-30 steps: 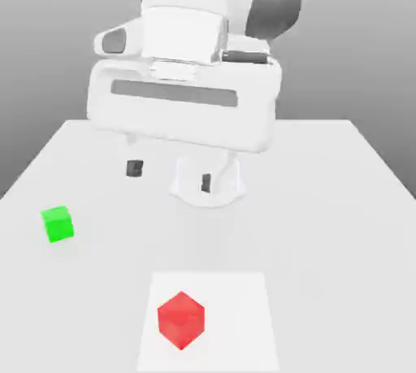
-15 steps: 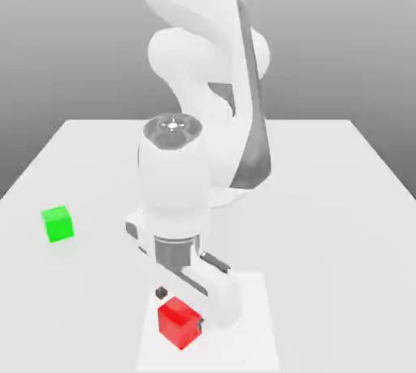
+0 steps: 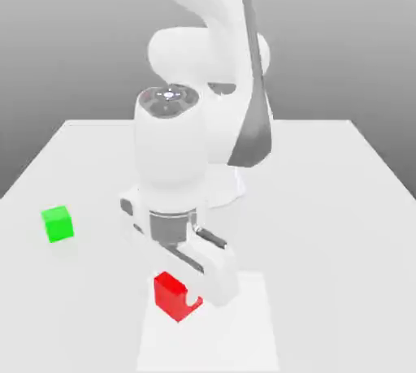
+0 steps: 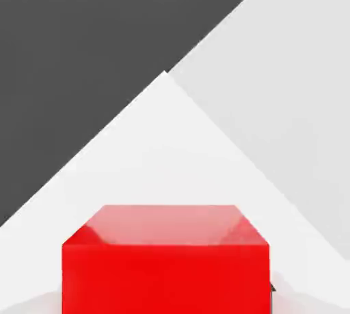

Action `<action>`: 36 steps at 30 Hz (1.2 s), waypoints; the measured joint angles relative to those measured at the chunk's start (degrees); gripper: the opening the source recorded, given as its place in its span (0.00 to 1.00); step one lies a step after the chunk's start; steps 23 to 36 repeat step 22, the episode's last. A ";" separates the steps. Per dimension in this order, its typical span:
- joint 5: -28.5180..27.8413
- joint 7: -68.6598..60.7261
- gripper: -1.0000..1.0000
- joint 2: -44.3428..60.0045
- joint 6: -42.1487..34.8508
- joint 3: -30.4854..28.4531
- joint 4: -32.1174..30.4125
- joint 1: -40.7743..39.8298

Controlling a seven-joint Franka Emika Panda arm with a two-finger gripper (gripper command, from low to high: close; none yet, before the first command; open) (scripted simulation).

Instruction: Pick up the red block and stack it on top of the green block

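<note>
So we've got the red block (image 3: 172, 294) clamped in the hand (image 3: 184, 297), and it looks lifted a bit off the worktop (image 3: 325, 201), above the paler square patch (image 3: 244, 339). Main worry from here: the fingers seem to hold it by a narrow strip, so a quick swing could let it twist or slip out. Farther off, well away to the hand's side toward the exterior view's left, sits the green block (image 3: 58, 223). It's small, so if we come down off-centre or tilted, the red one could slide off or knock it away.
</note>
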 joint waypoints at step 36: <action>7.08 -23.31 1.00 -1.31 9.96 -17.50 -11.20 -26.67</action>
